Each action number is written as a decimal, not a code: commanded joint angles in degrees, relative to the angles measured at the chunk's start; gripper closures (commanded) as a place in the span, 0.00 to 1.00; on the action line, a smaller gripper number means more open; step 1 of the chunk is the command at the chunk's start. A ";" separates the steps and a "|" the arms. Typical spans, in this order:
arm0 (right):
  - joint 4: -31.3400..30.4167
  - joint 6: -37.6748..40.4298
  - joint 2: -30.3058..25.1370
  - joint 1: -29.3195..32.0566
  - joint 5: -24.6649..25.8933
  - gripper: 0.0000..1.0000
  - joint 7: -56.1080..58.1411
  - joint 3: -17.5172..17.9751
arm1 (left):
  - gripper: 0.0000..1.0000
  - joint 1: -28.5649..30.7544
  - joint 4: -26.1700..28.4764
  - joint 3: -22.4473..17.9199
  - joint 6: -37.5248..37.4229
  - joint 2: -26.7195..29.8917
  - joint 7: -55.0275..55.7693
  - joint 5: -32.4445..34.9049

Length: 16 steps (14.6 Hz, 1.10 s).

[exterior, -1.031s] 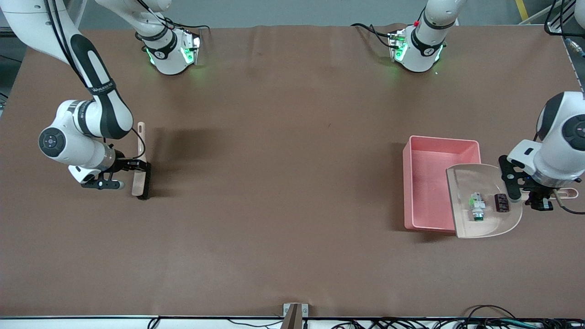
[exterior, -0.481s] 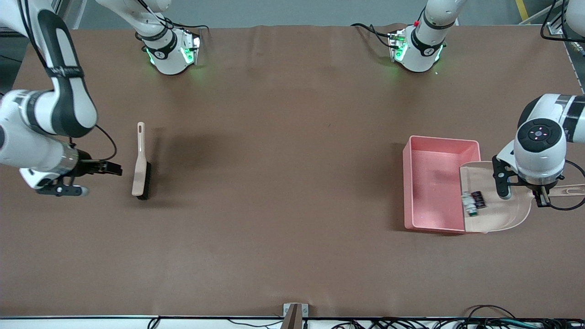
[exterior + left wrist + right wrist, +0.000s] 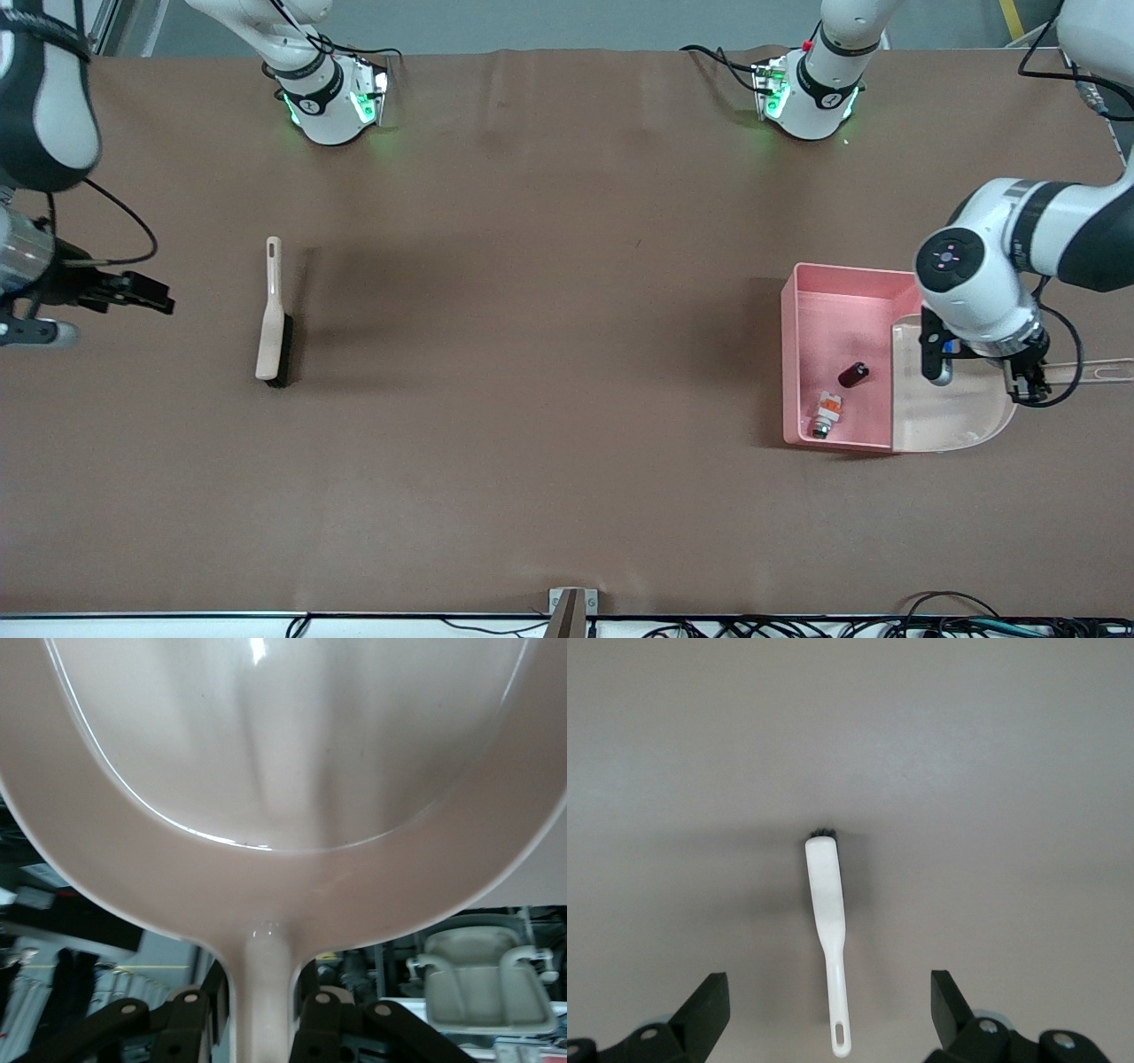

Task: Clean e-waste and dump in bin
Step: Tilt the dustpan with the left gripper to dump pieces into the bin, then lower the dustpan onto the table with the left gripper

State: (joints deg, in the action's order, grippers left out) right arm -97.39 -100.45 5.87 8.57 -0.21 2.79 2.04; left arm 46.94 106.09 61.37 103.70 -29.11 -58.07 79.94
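Note:
The e-waste lies inside the pink bin (image 3: 802, 354): a dark stubby cylinder (image 3: 853, 374) and, nearer the front camera, a white block with orange marks (image 3: 827, 409). A beige dustpan (image 3: 952, 412) is tipped with its lip over the bin's wall, and its scoop (image 3: 283, 771) holds nothing. My left gripper (image 3: 1028, 381) is shut on the dustpan's handle (image 3: 261, 992), a finger (image 3: 190, 1019) pressing on each side. My right gripper (image 3: 133, 292) hangs open over the right arm's end of the table, with nothing between its fingers (image 3: 709, 1001).
A beige brush with black bristles (image 3: 270, 319) lies flat on the brown table toward the right arm's end, and shows in the right wrist view as a pale brush (image 3: 826, 886). Both arm bases stand along the table's edge farthest from the front camera.
The left gripper tilted the dustpan over the bin and both parts slid into it. The right gripper let go of the brush and drew away toward its end of the table.

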 commanded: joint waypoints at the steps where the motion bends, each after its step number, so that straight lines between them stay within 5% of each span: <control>1: 5.71 5.52 0.46 1.80 0.11 0.00 -6.81 0.77 | 0.99 -0.79 -2.54 3.83 -1.39 1.25 0.50 0.40; 3: 5.71 5.35 -1.64 1.28 2.91 0.00 -7.10 1.21 | 1.00 -1.32 -5.00 6.82 -1.39 1.07 4.00 -1.62; 7: 5.80 7.28 -3.14 0.66 2.67 0.00 -6.84 1.74 | 1.00 -10.87 -15.01 6.58 -3.05 -2.08 5.77 -8.03; 13: 5.28 4.84 -8.32 -2.77 4.87 0.00 -6.13 1.83 | 0.99 -31.17 -23.37 -1.85 -7.46 -9.46 20.35 -14.10; 16: 4.75 6.22 -9.12 -2.77 4.25 0.00 -6.57 1.83 | 0.99 -35.59 -24.35 -2.04 -7.02 -13.60 27.03 -18.06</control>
State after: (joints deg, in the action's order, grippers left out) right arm -90.75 -94.69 -1.54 5.91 3.24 -3.08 4.03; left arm 13.54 84.79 59.26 97.60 -39.82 -33.20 63.98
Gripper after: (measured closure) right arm 0.000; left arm 0.665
